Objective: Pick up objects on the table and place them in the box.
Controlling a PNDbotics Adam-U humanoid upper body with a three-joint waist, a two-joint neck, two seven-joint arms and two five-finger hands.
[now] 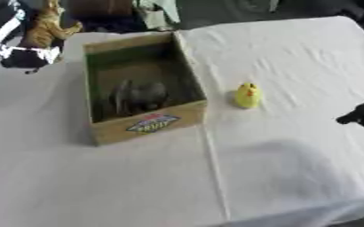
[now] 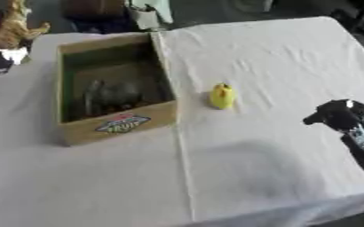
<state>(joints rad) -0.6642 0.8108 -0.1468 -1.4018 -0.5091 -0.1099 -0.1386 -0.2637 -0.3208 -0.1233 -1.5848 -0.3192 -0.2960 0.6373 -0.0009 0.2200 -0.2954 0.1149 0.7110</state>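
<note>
The right hand (image 2: 346, 119) shows at the right edge above the white cloth (image 2: 278, 168), and whether its fingers are curled or straight cannot be made out. The yellow duck (image 1: 247, 95) stands upright on the cloth, apart from the hand and just right of the box (image 1: 150, 126) (something grey lies inside). The left hand is out of view

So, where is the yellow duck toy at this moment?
The yellow duck toy stands on the white tablecloth near the middle of both eye views, just right of the cardboard box, apart from it. The right hand is further right, not touching it.
</note>
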